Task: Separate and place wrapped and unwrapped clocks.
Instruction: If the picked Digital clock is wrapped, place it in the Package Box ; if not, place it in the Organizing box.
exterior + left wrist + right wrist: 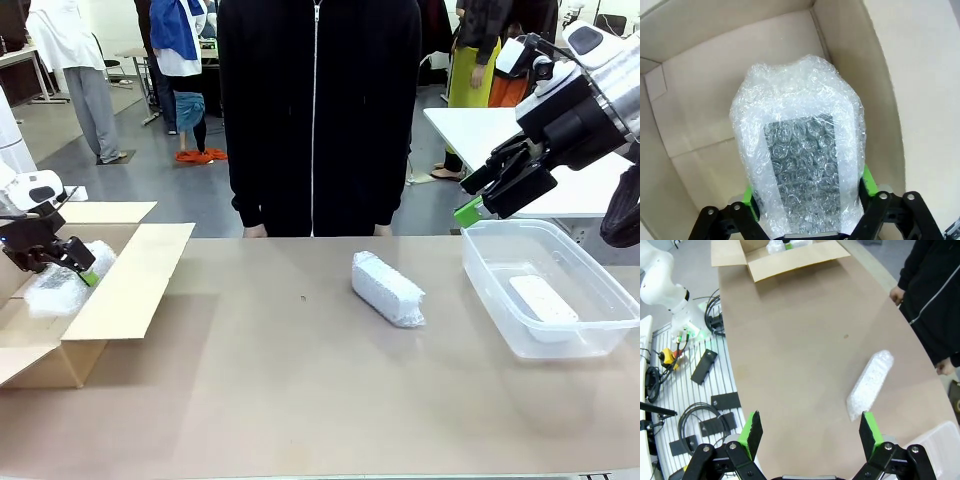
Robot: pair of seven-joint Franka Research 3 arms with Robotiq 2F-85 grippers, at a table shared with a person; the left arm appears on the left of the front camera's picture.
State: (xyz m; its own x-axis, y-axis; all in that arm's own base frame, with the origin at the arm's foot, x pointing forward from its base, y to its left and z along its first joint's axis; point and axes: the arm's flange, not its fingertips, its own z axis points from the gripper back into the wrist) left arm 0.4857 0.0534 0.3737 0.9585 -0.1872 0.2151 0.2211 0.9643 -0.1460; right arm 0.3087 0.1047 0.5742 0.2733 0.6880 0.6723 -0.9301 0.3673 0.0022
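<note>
A bubble-wrapped clock (pixel 800 150) lies inside the brown cardboard box (pixel 700 90) at the table's left end (pixel 60 285). My left gripper (pixel 80 265) reaches down into the box with its green pads (pixel 867 181) spread at the bundle's two sides (pixel 810 192). A second wrapped clock (pixel 388 288) lies on the table's middle (pixel 871 385). A smooth white unwrapped clock (pixel 542 298) rests in the clear tub (pixel 480 268). My right gripper (pixel 475 197) hangs open and empty above the tub's far left corner (pixel 810 432).
A person in a black zip jacket (pixel 320 110) stands at the far edge, hands (pixel 255 231) resting near it. The box's flap (pixel 130 280) lies open toward the middle. Cables and black parts (pixel 705 365) lie beyond the table's near side.
</note>
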